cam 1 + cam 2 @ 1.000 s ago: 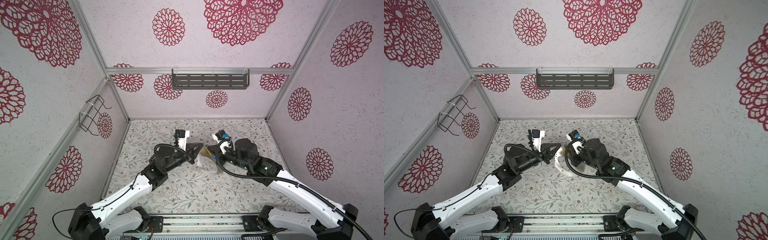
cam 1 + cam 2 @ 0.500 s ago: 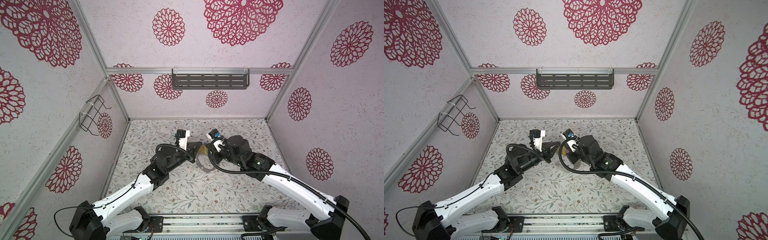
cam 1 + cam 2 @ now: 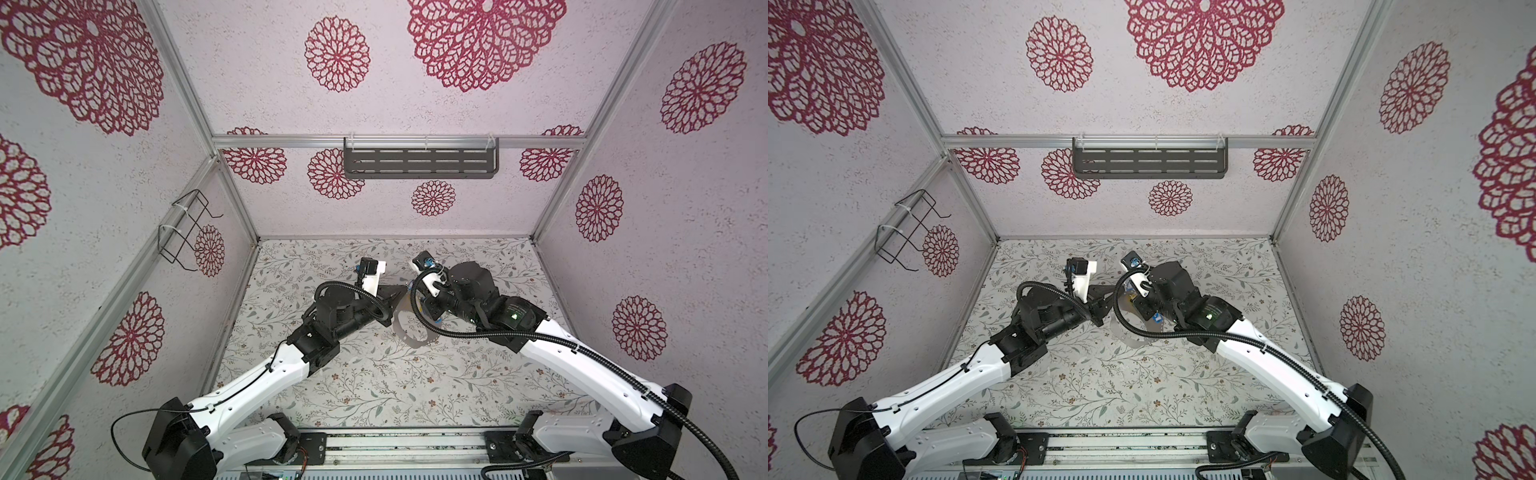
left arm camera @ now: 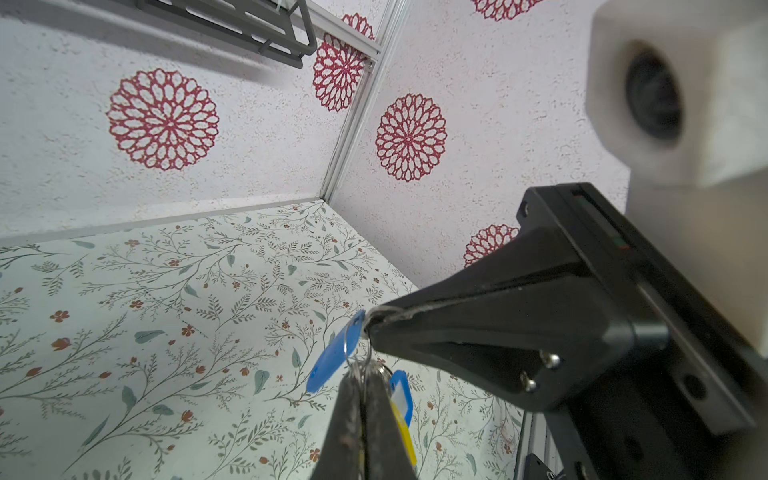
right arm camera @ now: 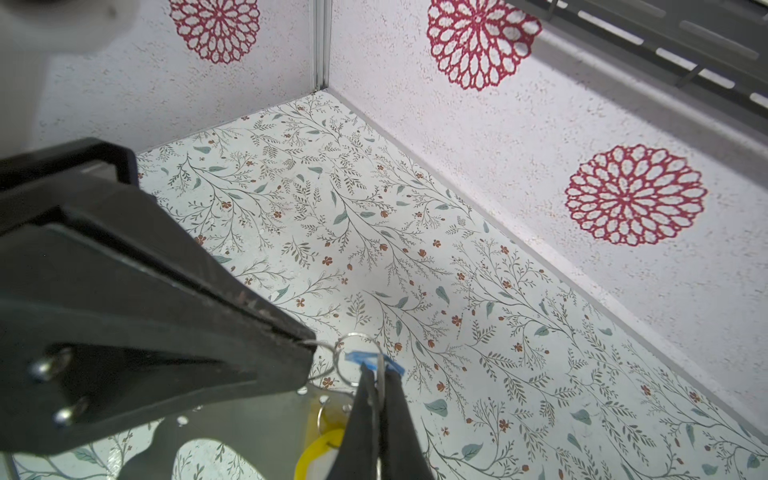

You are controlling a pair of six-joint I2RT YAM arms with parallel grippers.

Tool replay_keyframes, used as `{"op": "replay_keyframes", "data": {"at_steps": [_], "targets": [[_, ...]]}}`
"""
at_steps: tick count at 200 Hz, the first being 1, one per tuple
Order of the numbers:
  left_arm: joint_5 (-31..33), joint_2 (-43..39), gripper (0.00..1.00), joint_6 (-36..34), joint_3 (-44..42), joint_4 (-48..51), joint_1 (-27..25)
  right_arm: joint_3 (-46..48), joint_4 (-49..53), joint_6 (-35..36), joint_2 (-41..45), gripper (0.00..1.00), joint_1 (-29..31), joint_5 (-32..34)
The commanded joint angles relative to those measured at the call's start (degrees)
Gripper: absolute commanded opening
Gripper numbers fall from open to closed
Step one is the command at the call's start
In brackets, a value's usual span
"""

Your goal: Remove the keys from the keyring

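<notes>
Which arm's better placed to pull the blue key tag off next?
Right, probably: right gripper is shut on the blue tag; left gripper pinches a silver loop by the keyring, so it can anchor.

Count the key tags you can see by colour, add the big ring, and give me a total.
Blue tags: 2
Yellow tags: 1
Grey keyring: 1
Total: 4

Both top views look down, apparently from high above the front edge of the floral-print worktop [image 3: 374, 386], sharing nearly everything. Each wrist camera sits close behind its arm's black fingers [image 4: 348, 419], facing opposite back corners.
</notes>
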State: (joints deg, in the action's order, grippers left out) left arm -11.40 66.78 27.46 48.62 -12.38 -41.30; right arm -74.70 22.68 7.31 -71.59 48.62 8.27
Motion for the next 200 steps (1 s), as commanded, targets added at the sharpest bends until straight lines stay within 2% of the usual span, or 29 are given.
{"op": "replay_keyframes", "data": {"at_steps": [1, 74, 98, 141, 161, 200], "targets": [[-3.1, 0.3, 0.0, -0.1, 0.4, 1.1, 0.3, -4.1, -1.8, 1.4, 0.7, 0.0, -2.6, 5.9], [-5.3, 1.5, 0.0, 0.6, -0.4, 1.8, 0.8, -7.9, -0.8, 1.1, 1.8, 0.0, -2.6, 1.8], [-0.8, 2.1, 0.0, 0.4, -1.7, 1.6, 0.9, -7.5, -0.3, 1.0, 2.3, 0.0, -2.6, 1.1], [0.1, 2.0, 0.0, -11.8, -9.1, -7.7, 0.8, -3.8, 0.0, -1.1, 3.8, 0.0, -2.6, 0.1], [-2.9, 1.0, 0.0, -17.1, -11.7, -10.9, 0.9, -0.9, -1.0, -2.7, 5.4, 0.0, -2.6, -0.5], [-7.2, -0.3, 0.0, -26.1, -11.3, -7.7, 1.0, 5.0, -3.1, -5.8, 8.3, 0.0, -2.6, -1.6]]}}
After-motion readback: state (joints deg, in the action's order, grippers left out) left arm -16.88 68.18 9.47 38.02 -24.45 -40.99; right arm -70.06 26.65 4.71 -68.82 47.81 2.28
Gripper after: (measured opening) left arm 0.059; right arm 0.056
